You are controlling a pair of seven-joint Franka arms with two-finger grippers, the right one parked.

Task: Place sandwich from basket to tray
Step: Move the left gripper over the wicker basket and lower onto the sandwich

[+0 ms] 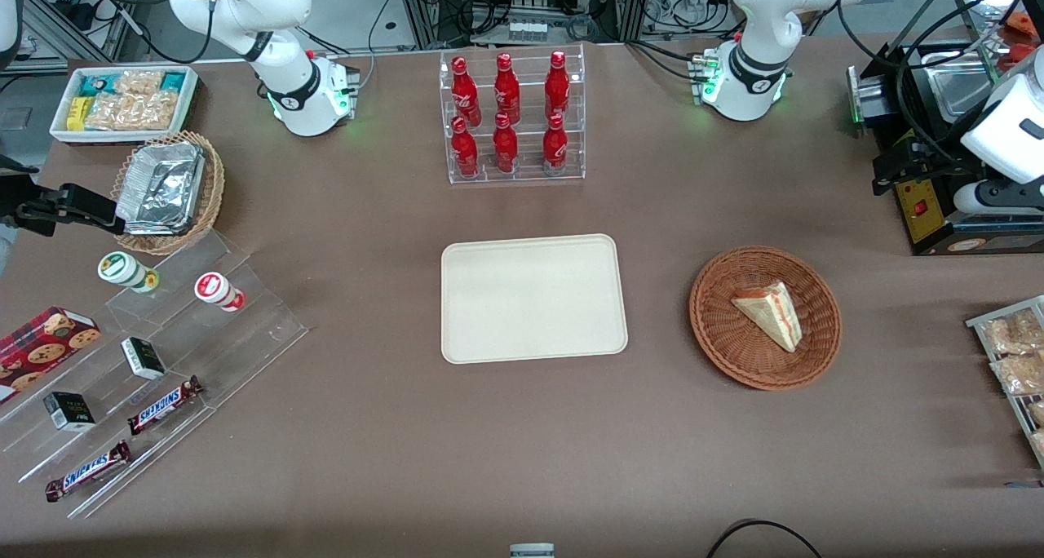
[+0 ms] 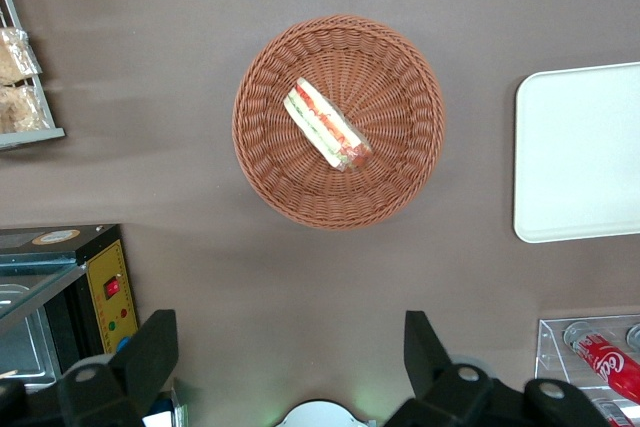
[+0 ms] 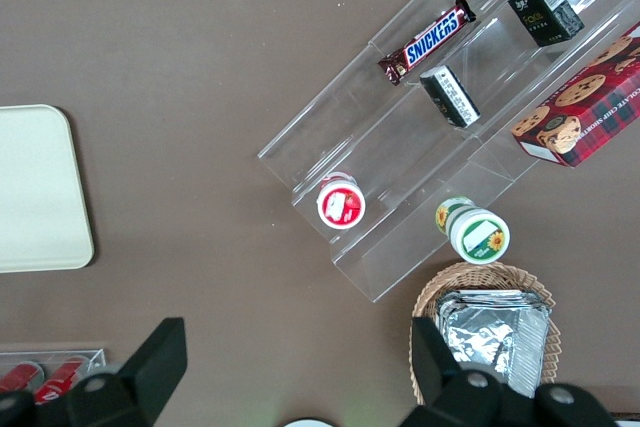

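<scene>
One sandwich is lying on its side in the middle of the round reddish-brown basket, its red and green filling edge showing in the left wrist view, with bare wicker ringing it all the way round and nothing touching its crust. The basket is sitting on the brown counter beside the single cream tray, toward the working arm's end, and a strip of open counter is separating the basket's rim from the tray's rounded edge. The tray is lying flat with its whole surface bare. The claw is hanging high above the counter, looking straight down beside the basket, farther from the front camera than the basket is; its two dark fingers are spread wide apart, released and gripping nothing, well clear of the sandwich. Farther from the front camera than the tray, a clear rack is holding six red cola bottles in two rows of three, with open counter between rack and tray. Toward the parked arm's end, a stepped clear display is carrying two Snickers bars, two small dark boxes and two round tubs. Nearer the front camera than tray and basket, the counter is running open to its edge.
</scene>
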